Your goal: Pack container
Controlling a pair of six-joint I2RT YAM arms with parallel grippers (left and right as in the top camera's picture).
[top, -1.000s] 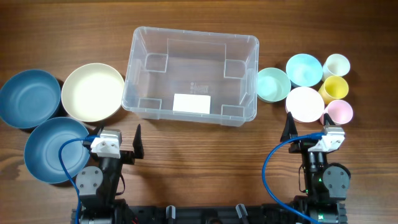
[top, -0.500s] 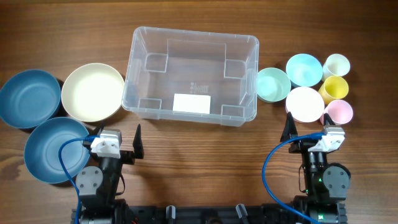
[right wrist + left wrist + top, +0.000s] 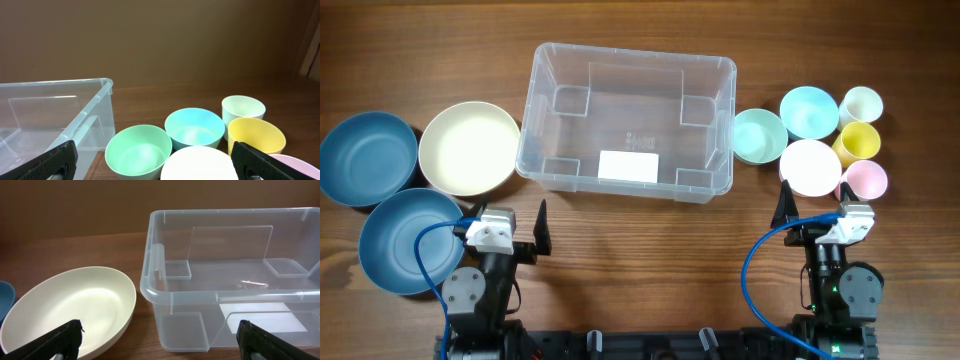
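Wooden table (image 3: pixel 640 270), clear container (image 3: pixel 529 112), white label (image 3: pixel 628 165) inside

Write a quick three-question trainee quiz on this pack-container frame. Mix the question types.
1. True or false: the container has nothing packed in it yet.
2. Where is the cream bowl? A) on the table beside the container's left end; B) inside the container; C) stacked among the cups on the right.
3. Short answer: are the left end effector and the right end effector open or shut?

Key: 1 true. 2 A. 3 open, both of them, holding nothing.
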